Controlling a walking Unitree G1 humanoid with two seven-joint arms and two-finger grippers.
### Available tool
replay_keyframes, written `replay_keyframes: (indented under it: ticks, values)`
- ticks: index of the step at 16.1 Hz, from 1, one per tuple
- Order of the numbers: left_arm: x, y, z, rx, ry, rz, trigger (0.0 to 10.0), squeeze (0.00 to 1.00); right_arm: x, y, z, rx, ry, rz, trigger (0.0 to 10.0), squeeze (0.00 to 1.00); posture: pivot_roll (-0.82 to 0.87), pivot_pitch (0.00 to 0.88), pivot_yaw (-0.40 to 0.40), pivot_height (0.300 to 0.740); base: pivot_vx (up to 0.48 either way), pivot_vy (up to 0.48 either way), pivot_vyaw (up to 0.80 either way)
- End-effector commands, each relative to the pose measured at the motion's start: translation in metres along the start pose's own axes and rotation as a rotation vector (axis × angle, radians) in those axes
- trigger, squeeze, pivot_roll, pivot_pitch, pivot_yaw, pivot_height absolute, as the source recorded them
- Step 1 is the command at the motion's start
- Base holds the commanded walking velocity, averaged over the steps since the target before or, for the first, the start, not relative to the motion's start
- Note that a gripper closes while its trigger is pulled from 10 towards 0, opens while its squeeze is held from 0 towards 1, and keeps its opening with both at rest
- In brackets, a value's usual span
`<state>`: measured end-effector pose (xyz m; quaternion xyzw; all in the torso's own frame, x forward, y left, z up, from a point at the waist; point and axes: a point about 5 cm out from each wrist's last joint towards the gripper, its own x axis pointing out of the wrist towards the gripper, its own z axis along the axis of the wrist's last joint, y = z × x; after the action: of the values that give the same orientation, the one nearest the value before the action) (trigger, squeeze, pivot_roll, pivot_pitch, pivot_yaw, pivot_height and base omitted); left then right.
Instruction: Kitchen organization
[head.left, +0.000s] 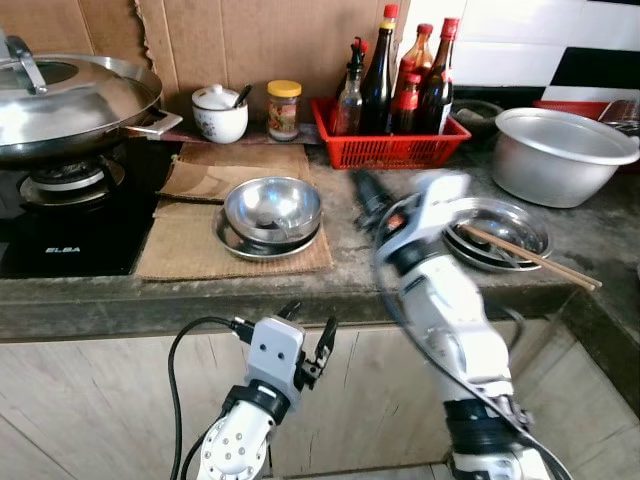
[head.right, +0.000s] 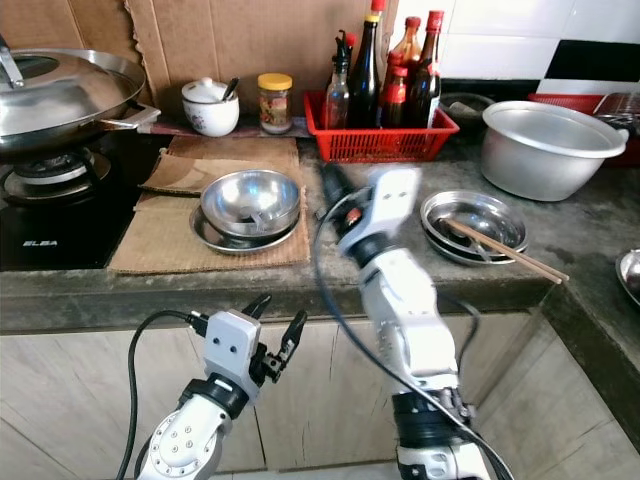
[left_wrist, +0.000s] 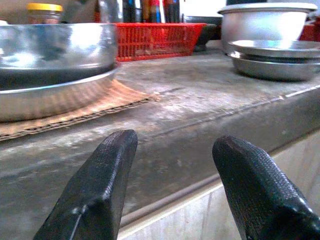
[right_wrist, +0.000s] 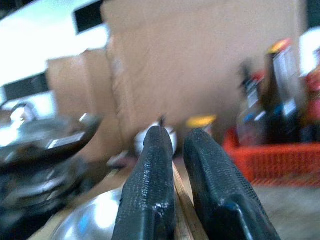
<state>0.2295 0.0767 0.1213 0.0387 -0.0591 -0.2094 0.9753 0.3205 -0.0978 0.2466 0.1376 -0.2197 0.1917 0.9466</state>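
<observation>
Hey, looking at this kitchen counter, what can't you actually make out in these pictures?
- Right gripper: motion-blurred in the eye views, so how far it is from the steel bowl is unclear.
- Pale wooden stick between the right gripper's fingers: right wrist view, its length hidden by them.
- Dark sauce bottles in the red plastic basket: labels too small to read.
- Steel wok lid: cut off at the left edge of the eye views.

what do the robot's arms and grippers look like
Both arms are silver-white jointed segments with black collars. The left gripper sits on a boxy silver wrist block, with a black cable looping from it. The right gripper has a red mark near its wrist and a thin black cable alongside. The fingers are long, black and finely textured.
</observation>
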Motion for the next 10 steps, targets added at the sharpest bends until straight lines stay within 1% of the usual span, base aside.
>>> replay_keyframes:
  ticks: [1, 4, 5, 6, 8, 10]
  values:
    - [0.005, 0.003, 0.011, -0.014, -0.036, 0.021, 10.0, 0.00, -0.005, -0.009, 0.020, -0.074, -0.070, -0.106, 0.0, 0.00, 0.06, 0.000, -0.076, 0.740, 0.000, 0.000, 0.00]
    - [0.010, 0.006, 0.018, -0.011, -0.063, 0.028, 10.0, 0.00, -0.010, -0.019, 0.032, -0.159, -0.109, -0.229, 0.0, 0.00, 0.06, 0.000, -0.071, 0.740, 0.000, 0.000, 0.00]
    - [0.010, 0.007, 0.018, -0.010, -0.064, 0.029, 10.0, 0.00, -0.013, -0.021, 0.033, -0.197, -0.104, -0.252, 4.1, 0.00, 0.06, 0.000, -0.067, 0.740, 0.000, 0.000, 0.00]
    - [0.010, 0.007, 0.017, -0.011, -0.063, 0.031, 10.0, 0.00, -0.016, -0.022, 0.032, -0.222, -0.096, -0.262, 10.0, 0.00, 0.06, 0.000, -0.064, 0.740, 0.000, 0.000, 0.00]
    - [0.011, 0.008, 0.018, -0.011, -0.064, 0.027, 10.0, 0.00, -0.022, -0.024, 0.028, -0.269, -0.080, -0.289, 10.0, 0.00, 0.05, 0.000, -0.060, 0.740, 0.000, 0.000, 0.00]
    - [0.011, 0.008, 0.017, -0.010, -0.062, 0.020, 10.0, 0.00, -0.030, -0.024, 0.019, -0.265, -0.047, -0.305, 10.0, 0.00, 0.06, 0.000, -0.059, 0.740, 0.000, 0.000, 0.00]
